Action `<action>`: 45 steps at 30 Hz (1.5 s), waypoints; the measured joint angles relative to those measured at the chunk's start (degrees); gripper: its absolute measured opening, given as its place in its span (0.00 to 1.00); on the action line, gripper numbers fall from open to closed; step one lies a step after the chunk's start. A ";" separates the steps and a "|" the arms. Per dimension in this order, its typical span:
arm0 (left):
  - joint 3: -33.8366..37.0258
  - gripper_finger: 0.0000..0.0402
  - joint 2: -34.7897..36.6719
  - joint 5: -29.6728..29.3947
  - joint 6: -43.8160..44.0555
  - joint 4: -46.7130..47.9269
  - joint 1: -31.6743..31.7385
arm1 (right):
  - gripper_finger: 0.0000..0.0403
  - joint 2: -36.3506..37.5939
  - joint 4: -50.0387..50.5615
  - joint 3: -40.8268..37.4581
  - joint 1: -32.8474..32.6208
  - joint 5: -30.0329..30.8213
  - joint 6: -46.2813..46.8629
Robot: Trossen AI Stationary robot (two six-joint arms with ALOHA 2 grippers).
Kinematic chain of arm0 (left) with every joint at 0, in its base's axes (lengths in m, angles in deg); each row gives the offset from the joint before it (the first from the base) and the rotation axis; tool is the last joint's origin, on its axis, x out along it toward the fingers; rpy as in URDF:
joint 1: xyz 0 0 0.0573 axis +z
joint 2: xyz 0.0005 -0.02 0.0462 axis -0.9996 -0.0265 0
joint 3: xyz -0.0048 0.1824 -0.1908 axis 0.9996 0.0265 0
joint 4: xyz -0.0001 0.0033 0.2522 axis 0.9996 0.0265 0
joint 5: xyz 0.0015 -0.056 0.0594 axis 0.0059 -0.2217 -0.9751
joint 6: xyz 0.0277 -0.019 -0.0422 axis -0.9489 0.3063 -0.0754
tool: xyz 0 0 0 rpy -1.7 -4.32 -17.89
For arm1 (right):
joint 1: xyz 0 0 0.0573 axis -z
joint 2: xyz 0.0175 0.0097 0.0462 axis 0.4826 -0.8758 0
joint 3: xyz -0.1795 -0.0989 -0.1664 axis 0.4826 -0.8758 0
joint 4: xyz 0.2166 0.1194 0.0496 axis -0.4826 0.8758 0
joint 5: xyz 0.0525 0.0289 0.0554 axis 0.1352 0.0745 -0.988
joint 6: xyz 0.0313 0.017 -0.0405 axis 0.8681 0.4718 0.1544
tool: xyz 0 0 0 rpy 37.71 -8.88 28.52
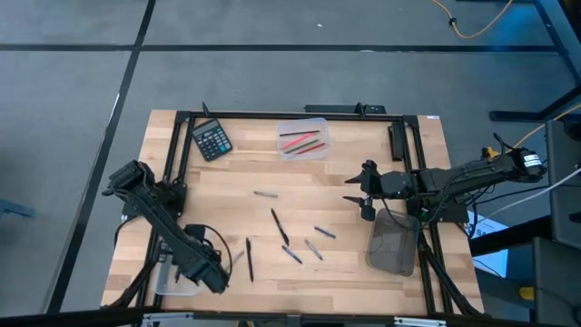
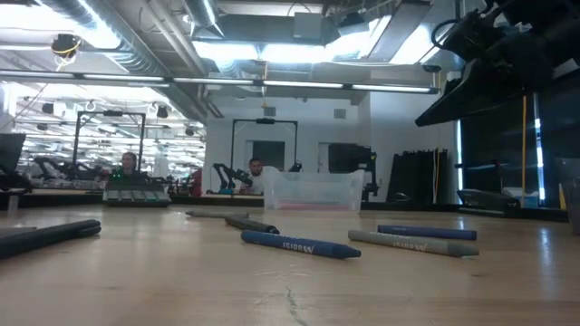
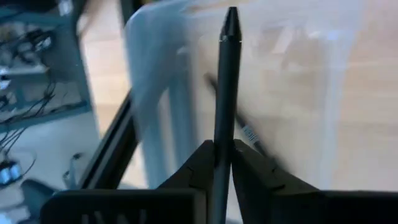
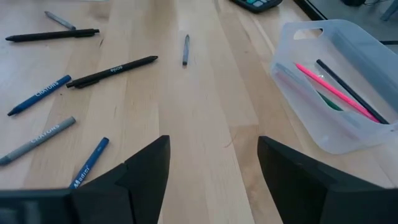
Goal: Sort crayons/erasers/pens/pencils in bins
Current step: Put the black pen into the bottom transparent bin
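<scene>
My left gripper [image 1: 207, 272] is at the near left, shut on a black pen [image 3: 224, 93] above a clear bin [image 1: 171, 278]. A second black pen [image 3: 244, 129] lies inside that bin. My right gripper [image 1: 363, 195] is open and empty above the table's right middle. Beside it, toward the near edge, is the smoky dark grey bin [image 1: 394, 245]. A second clear bin [image 1: 302, 140] at the far edge holds pink, black and green sticks [image 4: 336, 90]. Black pens [image 1: 279, 225] [image 1: 250, 259], blue crayons [image 1: 324, 232] and grey sticks [image 1: 264, 193] lie flat on the table's middle. My left gripper pinches the black pen's shaft [image 3: 219, 155] between its two fingers [image 3: 198, 167]. The pen lies along the fingers, and its pointed tip [image 3: 231, 15] sticks out well past them. It is lifted clear, over the clear bin's inside.
A black calculator [image 1: 211, 140] lies at the far left of the table. A black metal frame [image 1: 272, 114] runs around the tabletop. In the low view, people sit at desks in the room beyond.
</scene>
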 joint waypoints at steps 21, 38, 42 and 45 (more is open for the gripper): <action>-2.50 0.31 0.07 -6.79 -21.84 -6.85 7.71 | 0.61 0.00 0.20 -0.04 0.00 0.00 -0.20; -8.86 0.31 -3.48 -21.80 -16.86 -16.50 12.70 | 0.61 -0.02 4.92 -0.07 0.00 0.00 0.30; -8.86 0.31 -7.79 -22.09 -16.84 -16.95 12.70 | 0.61 -0.02 4.57 -0.07 0.00 0.00 0.37; -8.84 0.31 -10.82 -22.53 -19.37 -17.92 13.10 | 0.61 -0.02 4.47 -0.07 0.01 0.00 0.53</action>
